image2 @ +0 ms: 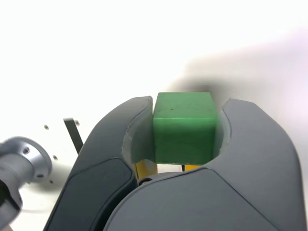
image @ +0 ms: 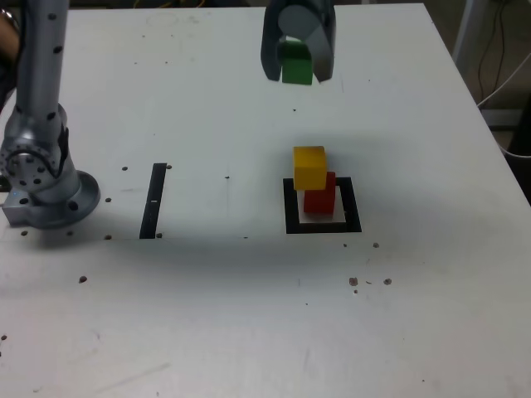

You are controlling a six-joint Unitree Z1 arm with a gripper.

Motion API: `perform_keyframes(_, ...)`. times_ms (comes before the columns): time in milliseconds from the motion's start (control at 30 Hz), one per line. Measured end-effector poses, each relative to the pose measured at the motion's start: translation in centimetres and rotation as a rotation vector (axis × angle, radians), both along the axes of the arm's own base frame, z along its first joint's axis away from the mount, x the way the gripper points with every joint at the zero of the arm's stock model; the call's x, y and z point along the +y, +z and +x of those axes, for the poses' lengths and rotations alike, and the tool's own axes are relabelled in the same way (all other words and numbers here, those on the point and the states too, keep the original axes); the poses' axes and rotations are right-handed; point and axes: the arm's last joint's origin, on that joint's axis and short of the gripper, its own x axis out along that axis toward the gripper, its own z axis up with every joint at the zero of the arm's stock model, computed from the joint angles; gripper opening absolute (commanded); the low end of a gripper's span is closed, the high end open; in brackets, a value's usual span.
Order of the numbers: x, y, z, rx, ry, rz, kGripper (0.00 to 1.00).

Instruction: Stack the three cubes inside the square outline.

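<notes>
The gripper [image: 297, 62] hangs raised above the table, jaws clamped on the green cube [image: 296, 63]

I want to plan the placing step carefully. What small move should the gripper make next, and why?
Probably bring the gripper over the stack and line it up before any lowering. It is shut on the green cube and appears raised, away from the square outline. There the yellow cube already sits on the red cube, shifted toward the exterior view's left, so the placement needs care.
</notes>
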Motion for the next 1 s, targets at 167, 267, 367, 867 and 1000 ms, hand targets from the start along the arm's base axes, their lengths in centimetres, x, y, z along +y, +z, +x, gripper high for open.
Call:
perform_keyframes(167,-2.5,-0.8,-0.3,0.022,-0.001,-0.017,0.22)
perform_keyframes(267,-3.4,-1.1,-0.4,0.026,0.009,-0.030,0.21)
perform_keyframes(367,-4.3,-0.9,-0.4,0.011,0.022,-0.044,0.19)
perform_keyframes(867,-9.6,-1.9,0.2,-0.011,0.044,-0.065,0.19)
perform_keyframes(1000,-9.5,-2.1,0.4,-0.009,0.045,-0.049,0.19)
